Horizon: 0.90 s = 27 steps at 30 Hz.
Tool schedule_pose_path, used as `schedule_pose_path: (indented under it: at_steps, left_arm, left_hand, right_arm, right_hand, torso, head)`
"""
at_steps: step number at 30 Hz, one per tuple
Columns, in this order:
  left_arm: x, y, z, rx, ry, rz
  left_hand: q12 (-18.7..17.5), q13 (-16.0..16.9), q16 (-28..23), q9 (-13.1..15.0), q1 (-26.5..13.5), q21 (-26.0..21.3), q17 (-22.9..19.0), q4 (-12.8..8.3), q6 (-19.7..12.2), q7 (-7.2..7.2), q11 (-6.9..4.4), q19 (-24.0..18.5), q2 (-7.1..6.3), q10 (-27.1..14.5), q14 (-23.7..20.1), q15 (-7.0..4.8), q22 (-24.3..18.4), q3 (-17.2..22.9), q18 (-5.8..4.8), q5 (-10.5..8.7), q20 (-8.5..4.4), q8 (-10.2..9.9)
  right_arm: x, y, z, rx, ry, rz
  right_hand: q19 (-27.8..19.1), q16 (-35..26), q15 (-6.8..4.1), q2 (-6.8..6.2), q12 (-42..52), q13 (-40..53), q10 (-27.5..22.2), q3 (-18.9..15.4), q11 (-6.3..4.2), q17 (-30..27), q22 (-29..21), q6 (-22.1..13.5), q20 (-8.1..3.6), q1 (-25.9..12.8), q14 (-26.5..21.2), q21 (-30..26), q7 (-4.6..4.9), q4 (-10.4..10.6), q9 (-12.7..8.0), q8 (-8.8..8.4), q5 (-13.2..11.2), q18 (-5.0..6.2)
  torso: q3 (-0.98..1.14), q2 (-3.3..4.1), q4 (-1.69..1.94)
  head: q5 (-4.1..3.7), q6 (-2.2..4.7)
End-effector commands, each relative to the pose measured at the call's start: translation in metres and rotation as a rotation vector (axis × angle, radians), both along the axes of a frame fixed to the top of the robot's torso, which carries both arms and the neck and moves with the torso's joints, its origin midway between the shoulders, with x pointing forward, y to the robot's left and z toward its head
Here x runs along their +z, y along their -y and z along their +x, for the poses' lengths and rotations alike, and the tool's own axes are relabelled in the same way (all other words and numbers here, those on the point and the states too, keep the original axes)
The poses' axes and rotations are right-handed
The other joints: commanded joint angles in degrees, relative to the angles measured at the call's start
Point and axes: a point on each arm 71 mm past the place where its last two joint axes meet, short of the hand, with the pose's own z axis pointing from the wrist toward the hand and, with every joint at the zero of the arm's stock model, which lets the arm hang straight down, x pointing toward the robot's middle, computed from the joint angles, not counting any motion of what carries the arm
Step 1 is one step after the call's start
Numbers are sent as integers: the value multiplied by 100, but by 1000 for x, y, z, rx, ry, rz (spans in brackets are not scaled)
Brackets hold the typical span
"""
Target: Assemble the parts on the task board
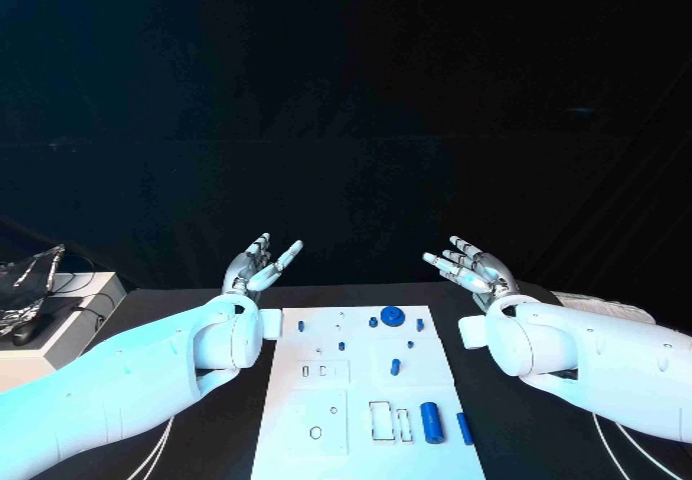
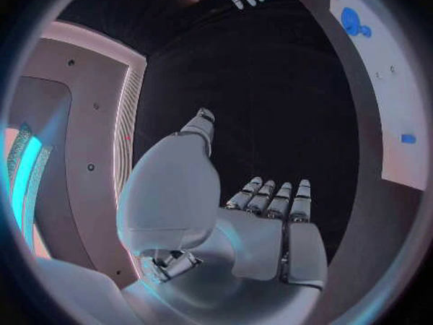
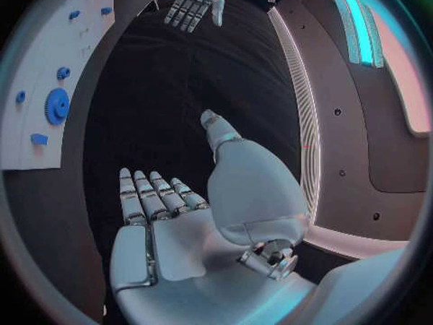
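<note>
Head view alone shows cylinder (image 1: pixel 430 415) (board's (image 1: pixel 361 440) near end)

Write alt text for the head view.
Two white robot arms reach in from either side, the left hand and right hand raised open and empty beyond a white task board. Small blue parts lie on the board, including a gear and a cylinder.

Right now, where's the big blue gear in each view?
Head view: gear on the far part of the task board, between both raised hands.
Left wrist view: gear near the board's far end.
Right wrist view: gear on the board.
Shared landmark: the white board.
</note>
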Motion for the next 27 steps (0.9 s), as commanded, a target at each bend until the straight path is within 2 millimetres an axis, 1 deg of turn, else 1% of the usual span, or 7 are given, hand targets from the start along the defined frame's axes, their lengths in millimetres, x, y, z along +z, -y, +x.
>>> schedule_pose_path:
  at_steps: [1, 7, 8, 11, 14, 19, 27]
  left_arm:
    - [-1, 7, 2, -107, -2, -7]
    - [-1, 7, 2, -107, -2, -7]
    - [-14, 2, -1, -115, -22, -11]
    - [-15, 0, -3, -125, -19, -6]
    - [-16, -2, -5, -151, -14, 7]
    - [-16, -5, -13, -210, 2, 58]
    - [-11, -9, -33, -317, 14, 112]
  left_hand:
    - [36, 15, 25, 18, 271, 51, 10, 68, 103, 17, 8, 34, 47, 87, 21, 60, 9, 38, 110, 36, 78, 31]
    - [102, 65, 106, 76, 259, 192, 65, -30, 713, 91, 154, 391, 252, 672, 535, 166, 81, 88, 182, 35, 45, 120]
    - [117, 81, 162, 92, 259, 277, 95, -90, 938, 97, 180, 596, 303, 893, 853, 181, 121, 90, 218, 35, 59, 150]
    - [263, 162, 424, 138, 199, 966, 204, -281, 1585, 206, 379, 2243, 484, 1996, 2217, 211, 438, 50, 400, 46, 164, 233]
    - [504, 248, 882, 219, 131, 1639, 357, -545, 2888, 411, 451, 3798, 704, 4216, 4736, -48, 687, -83, 721, 13, 55, 442]
    - [598, 319, 1322, 297, 353, 2291, 603, -1037, 4751, 325, 1, 5123, 928, 6160, 6628, -651, 908, -195, 935, 56, -332, 612]
    - [313, 295, 2574, 284, 467, 3565, 1863, -1392, 5245, 242, -232, 5660, 1061, 6850, 7388, -1045, 1676, -343, 359, 61, -1256, 283]
  right_arm:
    - [-1, -3, 3, 156, -47, 34]
    - [0, 2, 7, 177, -56, 29]
    - [-4, 12, 13, 218, 15, -172]
    - [-6, 11, 14, 254, 71, -290]
    - [-8, 9, 14, 296, 135, -420]
    - [-10, -1, 15, 371, 220, -644]
    - [-13, -18, 24, 407, 295, -892]
  right_hand:
    - [219, 42, 40, 71, 49, 20, 228, -24, 60, 22, 36, 194, 75, 404, 251, 140, 934, -242, 19, 53, 8, 113]
    - [1538, 131, -167, 215, 95, 76, 1263, -119, -86, 99, 177, 990, -41, 681, 1795, 647, 900, -572, 72, 113, -173, 387]
    - [1764, 137, -204, 237, 108, 88, 1501, -139, -120, 114, 186, 1192, -64, 742, 2069, 717, 881, -644, 83, 120, -190, 410]
    - [2842, 227, -429, 281, 172, 126, 3035, -152, -344, 170, 254, 2320, -219, 951, 3636, 1060, 682, -872, 142, 207, -317, 500]
    - [3333, 220, -610, 311, 191, 201, 4112, -125, -499, 196, 241, 3148, -404, 1028, 4625, 1144, 543, -993, 172, 201, -398, 495]
    - [4164, 364, -1081, 256, 228, 207, 5361, 98, -856, 290, 359, 4959, -878, 1010, 5841, 1481, 341, -1194, 265, 309, -452, 439]
    - [5444, 1118, -1657, 62, 246, 232, 6055, 6, -1179, 879, 856, 5376, -1591, 855, 7352, 2456, 138, -1247, 304, 317, -308, 430]
  torso:
    - [0, 0, 0]
    - [0, 0, 0]
    - [0, 7, 2]
    - [-3, 7, 1]
    - [-6, 10, -2]
    - [-9, 24, 3]
    - [-21, 121, 42]
  head:
    - [-1, 0]
    - [-1, 0]
    - [42, -230]
    - [45, -254]
    - [38, -305]
    - [20, -425]
    - [-44, -499]
